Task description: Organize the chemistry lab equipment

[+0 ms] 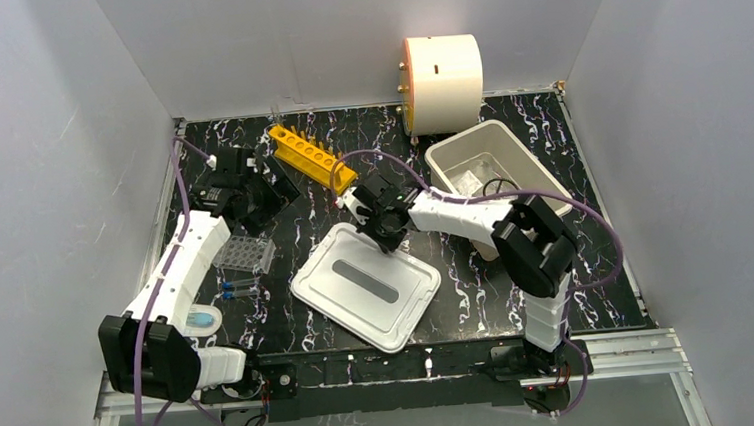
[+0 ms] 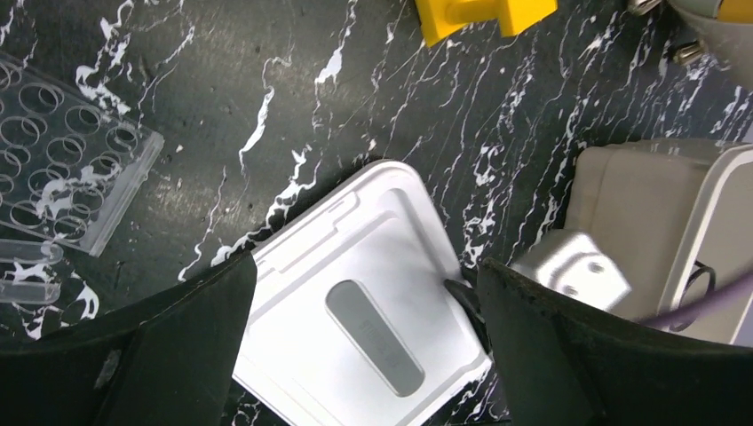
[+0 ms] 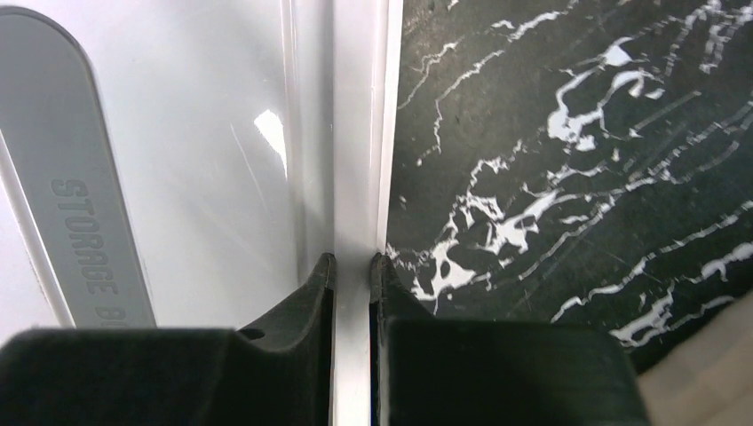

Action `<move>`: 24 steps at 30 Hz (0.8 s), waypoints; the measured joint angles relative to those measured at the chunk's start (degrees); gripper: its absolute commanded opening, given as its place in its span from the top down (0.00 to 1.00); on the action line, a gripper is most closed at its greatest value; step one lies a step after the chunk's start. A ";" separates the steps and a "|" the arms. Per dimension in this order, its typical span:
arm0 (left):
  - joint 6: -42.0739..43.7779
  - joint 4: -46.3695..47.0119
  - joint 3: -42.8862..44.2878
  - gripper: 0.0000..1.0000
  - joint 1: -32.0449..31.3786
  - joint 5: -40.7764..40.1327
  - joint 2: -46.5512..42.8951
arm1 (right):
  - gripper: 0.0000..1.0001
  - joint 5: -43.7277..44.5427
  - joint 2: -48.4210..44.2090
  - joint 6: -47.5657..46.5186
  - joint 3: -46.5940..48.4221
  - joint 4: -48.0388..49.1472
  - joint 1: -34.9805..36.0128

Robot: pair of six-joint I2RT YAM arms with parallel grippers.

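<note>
My right gripper (image 1: 387, 234) is shut on the far rim of the flat white lid (image 1: 366, 286), which lies on the table; in the right wrist view the fingers pinch the rim (image 3: 360, 133) at my gripper (image 3: 352, 262). My left gripper (image 1: 260, 196) is open and empty, above the table beside the orange tube rack (image 1: 311, 155). The clear well plate (image 1: 243, 252) and two blue-capped vials (image 1: 240, 286) lie left of the lid. The left wrist view shows the lid (image 2: 337, 266), well plate (image 2: 62, 169), vials (image 2: 27, 266) and rack (image 2: 479, 13) past my open gripper (image 2: 364, 293).
The white tub (image 1: 449, 153) stands right of the rack with clear items inside; it also shows in the left wrist view (image 2: 639, 204). The cream drum (image 1: 441, 70) stands at the back wall. A small white dish with something blue (image 1: 200, 321) lies by the left arm.
</note>
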 measured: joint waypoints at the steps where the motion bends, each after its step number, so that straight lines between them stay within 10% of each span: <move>1: -0.09 0.04 -0.46 0.05 0.02 0.02 -0.42 | 1.00 0.33 -0.98 -0.02 -0.26 -0.59 0.00; 24: -3.65 10.51 -11.80 0.02 0.04 15.98 -4.81 | 1.00 4.72 -18.91 11.93 -4.92 1.51 -7.19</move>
